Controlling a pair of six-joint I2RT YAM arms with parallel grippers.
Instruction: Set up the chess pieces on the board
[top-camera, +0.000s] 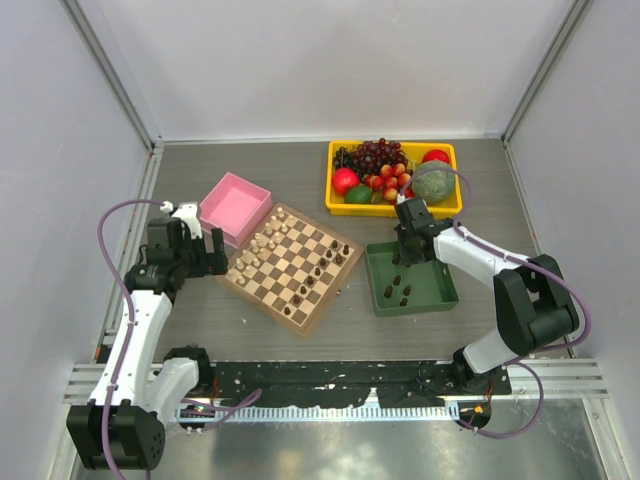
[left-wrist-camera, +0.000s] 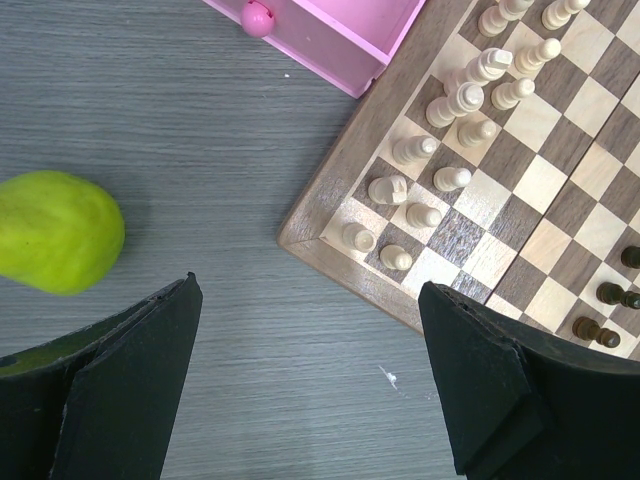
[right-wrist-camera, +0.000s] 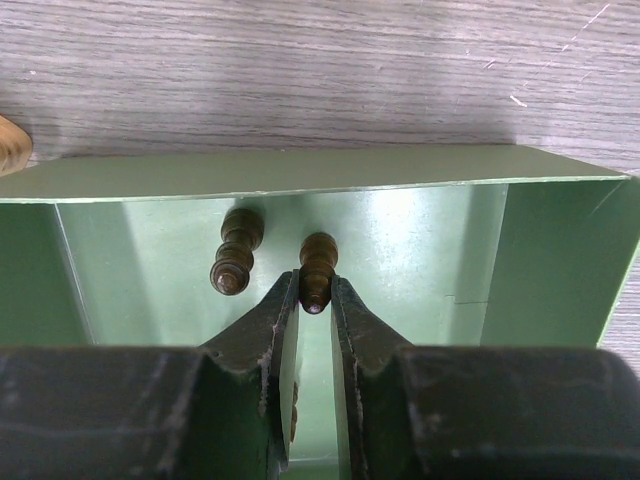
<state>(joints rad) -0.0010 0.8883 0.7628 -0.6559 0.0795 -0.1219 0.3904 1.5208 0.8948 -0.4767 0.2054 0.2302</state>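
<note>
The board (top-camera: 292, 266) lies tilted at the table's middle, with cream pieces along its left side and several dark chess pieces (top-camera: 322, 268) on its right side. More dark pieces (top-camera: 397, 291) lie in the green tray (top-camera: 437, 296). My right gripper (right-wrist-camera: 316, 293) is down inside that tray, shut on the top of one dark piece (right-wrist-camera: 318, 262); a second dark piece (right-wrist-camera: 237, 263) stands just left of it. My left gripper (left-wrist-camera: 310, 385) hovers open over bare table at the board's left corner (left-wrist-camera: 300, 235), holding nothing.
A pink box (top-camera: 235, 207) sits beside the board's far-left edge. A yellow bin (top-camera: 447, 205) of fruit and vegetables stands behind the green tray. A green pear-like fruit (left-wrist-camera: 55, 232) lies on the table by my left gripper.
</note>
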